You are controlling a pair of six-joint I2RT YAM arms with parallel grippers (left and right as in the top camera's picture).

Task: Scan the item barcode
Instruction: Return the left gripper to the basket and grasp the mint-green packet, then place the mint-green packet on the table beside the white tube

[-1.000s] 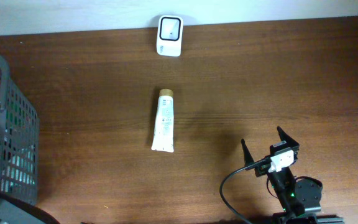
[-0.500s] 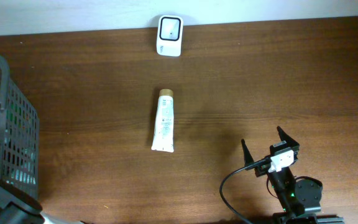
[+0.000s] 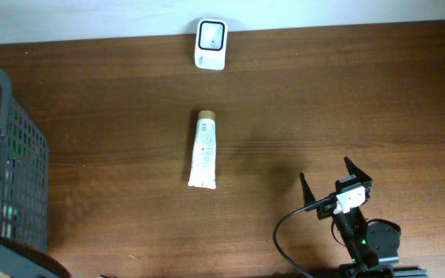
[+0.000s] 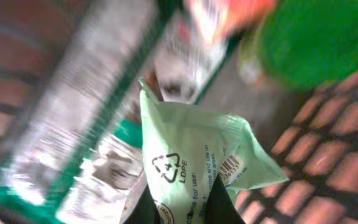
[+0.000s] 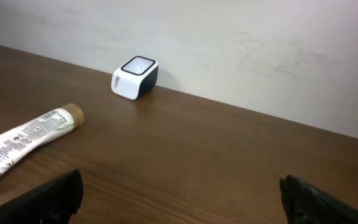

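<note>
Pale-green crinkled plastic pouch (image 4: 197, 155) | pinched by left gripper (image 4: 178, 202) | wire-mesh basket (image 3: 22, 174)

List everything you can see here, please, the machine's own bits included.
table: one, dark brown wood, fills the overhead view.
scanner: one, white with a dark window, at the table's far edge by the wall.
tube: one, white with a tan cap, lying mid-table, cap toward the scanner.
basket: one, grey mesh, at the table's left edge.
pouch: one, pale green, barcode showing, inside the basket.
other packs: several, green, orange and white, blurred, in the basket around the pouch.
left gripper: one, dark, in the basket, shut on the pouch.
right gripper: one, black, open, empty, at the table's near right.
</note>
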